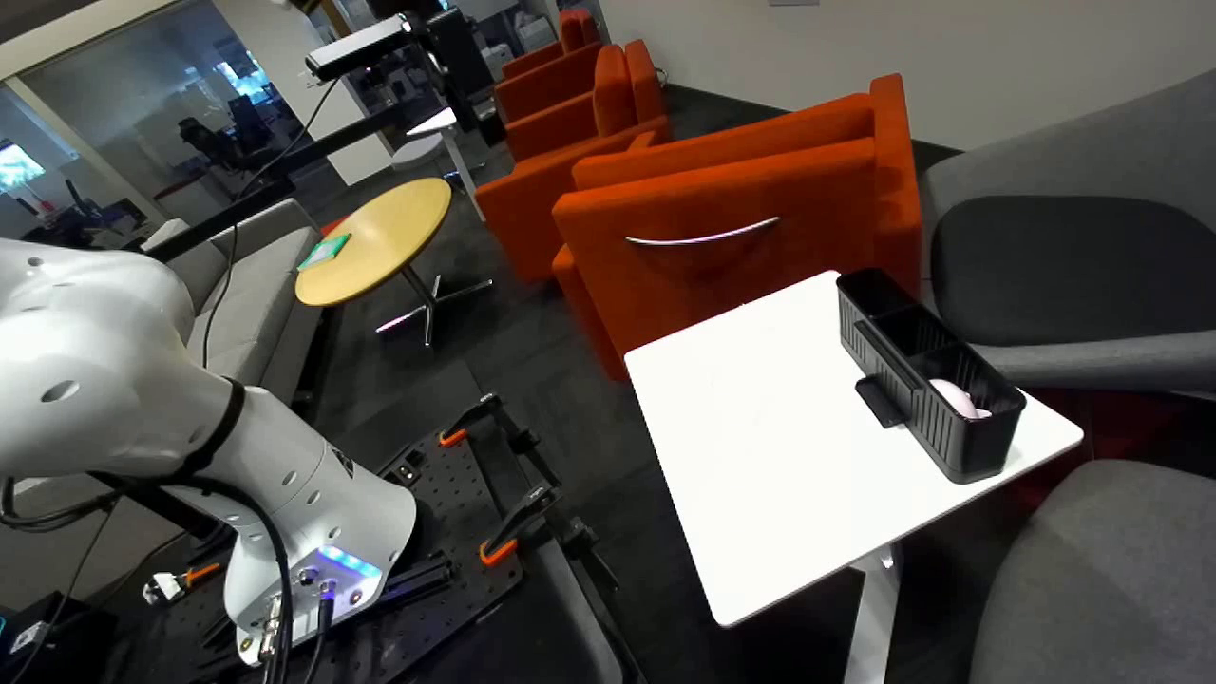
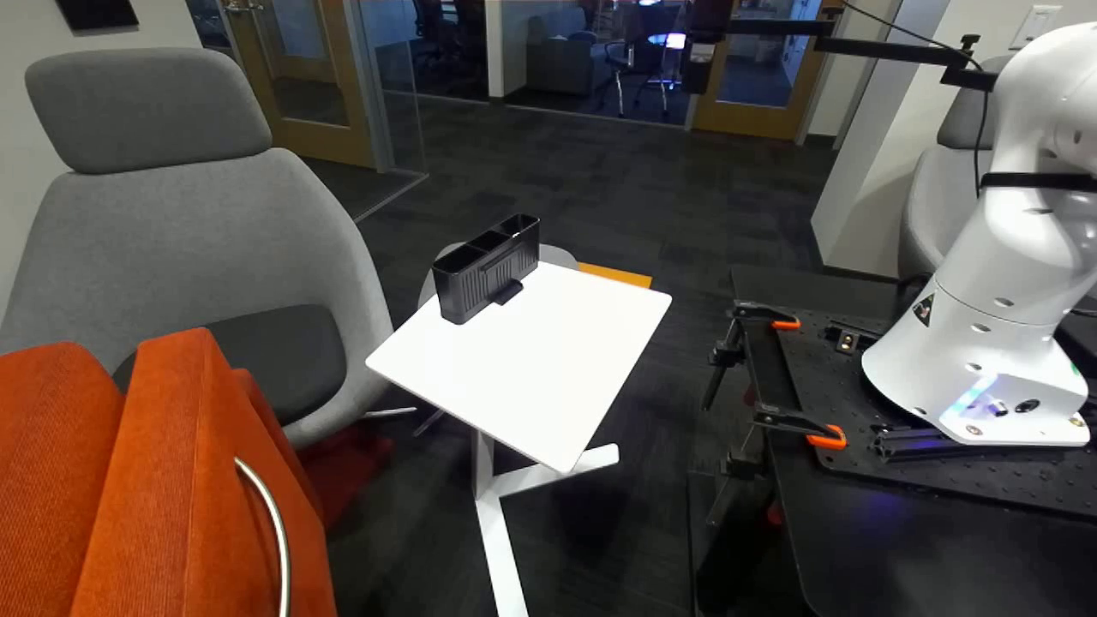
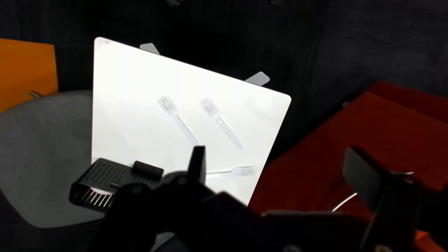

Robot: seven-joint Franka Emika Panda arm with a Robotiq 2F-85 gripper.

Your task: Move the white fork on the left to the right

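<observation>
Fingers (image 3: 197, 162): spread wide, holding nothing
Paired white forks (image 3: 229, 133): on table (image 3: 122, 87), beyond fingertips
Third fork (image 3: 241, 171): handle partly behind one finger

The surface (image 1: 760, 446) is a white, four-sided top with rounded corners. Along one edge of it a black caddy (image 1: 940, 418) with three compartments stands upright. In the wrist view, the leftmost fork (image 3: 179, 120) and a second fork (image 3: 222, 122) lie nearly parallel, apart; a third fork (image 3: 240, 171) lies at an angle to them, tines toward another edge, its handle end hidden. All three are white.
</observation>
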